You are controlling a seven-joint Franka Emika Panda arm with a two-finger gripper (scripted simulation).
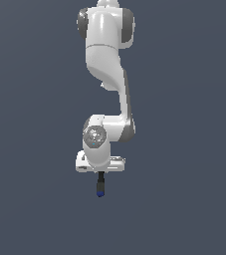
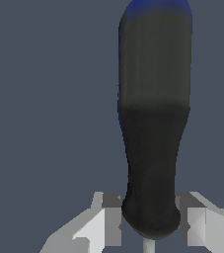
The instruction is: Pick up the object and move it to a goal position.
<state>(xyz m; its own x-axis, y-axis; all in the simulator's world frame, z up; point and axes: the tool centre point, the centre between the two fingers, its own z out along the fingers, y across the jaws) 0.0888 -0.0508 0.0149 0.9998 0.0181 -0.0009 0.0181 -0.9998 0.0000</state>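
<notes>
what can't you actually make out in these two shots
- Goal position: no marker shows in either view.
- Claw fingertips: in the exterior view too small to separate from the hand; only the wrist view shows them plainly.
- Screwdriver shaft: hidden between the fingers; only a sliver shows in the wrist view.
- Blue handle end: cut off by the wrist view's edge.
- Height above any surface: the plain grey background gives no cue.

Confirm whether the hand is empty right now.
No: the hand grips the black-handled tool between its two fingers.
</notes>
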